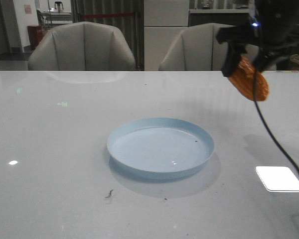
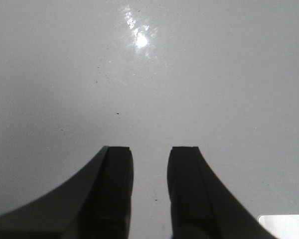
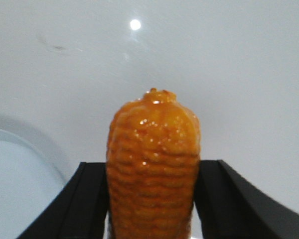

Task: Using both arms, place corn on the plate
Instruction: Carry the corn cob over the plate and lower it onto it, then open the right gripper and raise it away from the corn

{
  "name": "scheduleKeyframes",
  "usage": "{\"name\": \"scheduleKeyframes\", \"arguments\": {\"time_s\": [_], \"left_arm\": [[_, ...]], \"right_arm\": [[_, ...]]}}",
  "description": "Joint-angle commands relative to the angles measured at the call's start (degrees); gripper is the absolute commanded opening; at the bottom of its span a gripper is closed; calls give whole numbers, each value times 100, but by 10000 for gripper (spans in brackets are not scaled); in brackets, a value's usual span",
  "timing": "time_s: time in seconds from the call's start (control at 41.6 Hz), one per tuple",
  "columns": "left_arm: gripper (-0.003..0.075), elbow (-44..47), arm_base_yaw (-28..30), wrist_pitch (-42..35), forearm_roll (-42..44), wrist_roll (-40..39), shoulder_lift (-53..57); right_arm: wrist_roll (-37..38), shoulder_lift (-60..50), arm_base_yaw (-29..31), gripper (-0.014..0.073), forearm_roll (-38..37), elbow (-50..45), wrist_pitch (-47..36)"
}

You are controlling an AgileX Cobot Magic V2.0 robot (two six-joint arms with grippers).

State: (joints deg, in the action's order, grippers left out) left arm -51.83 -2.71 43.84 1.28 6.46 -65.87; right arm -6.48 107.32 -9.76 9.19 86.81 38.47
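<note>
My right gripper [image 1: 245, 63] is shut on the orange-yellow corn [image 1: 249, 80] and holds it in the air above the table, to the right of and beyond the pale blue plate [image 1: 160, 146]. In the right wrist view the corn [image 3: 153, 164] stands between both fingers, and the plate's rim [image 3: 35, 137] shows at the edge. The plate is empty. My left gripper [image 2: 150, 164] is open and empty over bare table; it does not show in the front view.
A black cable [image 1: 281, 149] hangs from the right arm down past the plate's right side. A bright white patch [image 1: 279, 178] lies on the table at the front right. Two grey chairs [image 1: 82, 47] stand behind the table's far edge.
</note>
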Motion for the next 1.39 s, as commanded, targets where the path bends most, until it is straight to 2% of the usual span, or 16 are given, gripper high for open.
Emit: {"name": "scheduleKeyframes", "arguments": {"time_s": [0.0, 0.216, 0.384, 0.48, 0.624, 0.72, 0.912, 1.201, 1.369], "left_arm": [[260, -151, 11, -334, -32, -62, 134], [260, -151, 11, -323, -49, -62, 134], [260, -151, 11, -323, -128, -62, 134], [260, -151, 11, -323, -198, -62, 134], [260, -151, 11, -323, -225, -62, 134], [260, -151, 11, -334, -235, -62, 134], [260, -151, 11, -334, -235, -62, 134], [260, -151, 11, -248, -235, -62, 134], [260, -151, 11, -248, -235, -62, 134]], "right_arm": [[-279, -296, -490, 263, 43, 510, -56], [-518, -186, -1530, 263, -8, 620, 106], [-518, 215, -1816, 271, -194, 620, 448], [-518, 425, -1821, 317, -194, 620, 584], [-518, 661, -1821, 478, -194, 620, 528], [-518, 781, -1821, 554, -148, 620, 379], [-518, 837, -1821, 568, 130, 668, 259], [-282, 466, -1582, 568, 153, 1686, 1565], [-55, -325, -1079, 568, 199, 1889, 1765]]}}
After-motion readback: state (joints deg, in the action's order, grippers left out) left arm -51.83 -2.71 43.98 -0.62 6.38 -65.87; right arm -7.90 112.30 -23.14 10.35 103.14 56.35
